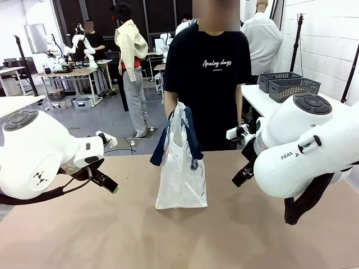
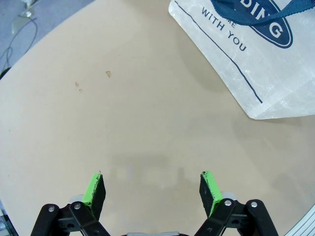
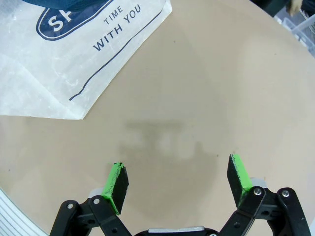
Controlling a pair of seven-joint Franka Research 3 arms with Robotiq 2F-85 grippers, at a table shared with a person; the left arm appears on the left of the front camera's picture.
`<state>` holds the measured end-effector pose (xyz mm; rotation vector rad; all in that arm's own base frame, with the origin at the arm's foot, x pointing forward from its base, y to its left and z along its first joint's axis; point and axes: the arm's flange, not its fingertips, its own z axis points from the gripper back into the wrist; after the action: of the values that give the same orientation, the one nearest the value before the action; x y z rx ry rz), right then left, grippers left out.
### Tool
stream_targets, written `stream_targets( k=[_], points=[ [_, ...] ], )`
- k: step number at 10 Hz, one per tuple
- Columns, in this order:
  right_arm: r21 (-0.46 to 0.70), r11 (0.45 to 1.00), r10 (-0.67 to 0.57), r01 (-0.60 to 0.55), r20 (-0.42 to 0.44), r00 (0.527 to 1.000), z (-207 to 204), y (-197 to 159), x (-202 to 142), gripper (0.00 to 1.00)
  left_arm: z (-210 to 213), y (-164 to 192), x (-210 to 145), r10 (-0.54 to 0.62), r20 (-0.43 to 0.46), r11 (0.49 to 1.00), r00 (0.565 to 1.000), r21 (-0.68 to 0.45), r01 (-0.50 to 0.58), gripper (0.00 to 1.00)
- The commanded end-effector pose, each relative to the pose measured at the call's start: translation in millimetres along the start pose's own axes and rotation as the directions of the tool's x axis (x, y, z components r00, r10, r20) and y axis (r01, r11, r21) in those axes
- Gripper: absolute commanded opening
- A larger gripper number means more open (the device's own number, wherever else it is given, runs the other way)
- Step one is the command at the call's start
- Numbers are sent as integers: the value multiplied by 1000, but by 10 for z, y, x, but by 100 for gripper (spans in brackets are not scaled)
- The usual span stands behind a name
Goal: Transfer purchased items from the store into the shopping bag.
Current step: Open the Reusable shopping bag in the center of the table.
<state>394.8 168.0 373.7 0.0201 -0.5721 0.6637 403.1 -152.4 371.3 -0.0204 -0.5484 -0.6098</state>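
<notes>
Clear plastic with navy handles [image 1: 193,140] — the shopping bag [image 1: 180,174] stands upright in the middle of the worktop [image 1: 112,235], towards its far edge, with a person [image 1: 207,78] in a black T-shirt just behind it. My left tool [image 2: 152,184] hangs over bare worktop, its green pads [image 2: 93,189] spread wide with nothing between them; the bag's bottom corner lies ahead of it, apart. My right tool [image 3: 177,171] is likewise empty (jaws fully apart) — it hovers over bare worktop on the bag's other side, the navy oval logo [image 3: 74,17] visible beyond its fingers.
</notes>
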Motion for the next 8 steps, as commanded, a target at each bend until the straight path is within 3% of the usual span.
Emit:
stream_targets(
  k=[1, 4, 6, 7, 8],
  points=[
    [0, 1000, 0, 0, 0, 1000, 0, -1, 0, 100, 1, 14, -4, 3, 0, 1000, 1000, 0, -3, 100],
    [33, 999, 3, -3, -10, 1000, 124, 32, 189, 100, 208, -125, 226, 6, -74, 998, 997, -59, -10, 100],
    [43, 999, 23, -23, -14, 1000, 268, 19, 442, 100, 398, -125, 457, 61, -117, 990, 991, -120, -75, 100],
    [1, 1000, 23, -23, -23, 999, 392, 17, 660, 100, 500, -106, 629, 79, -118, 986, 990, -136, -95, 100],
    [29, 999, 13, -13, -29, 999, 522, 1, 904, 100, 599, -131, 818, 100, -125, 981, 987, -151, -119, 100]
  ],
)
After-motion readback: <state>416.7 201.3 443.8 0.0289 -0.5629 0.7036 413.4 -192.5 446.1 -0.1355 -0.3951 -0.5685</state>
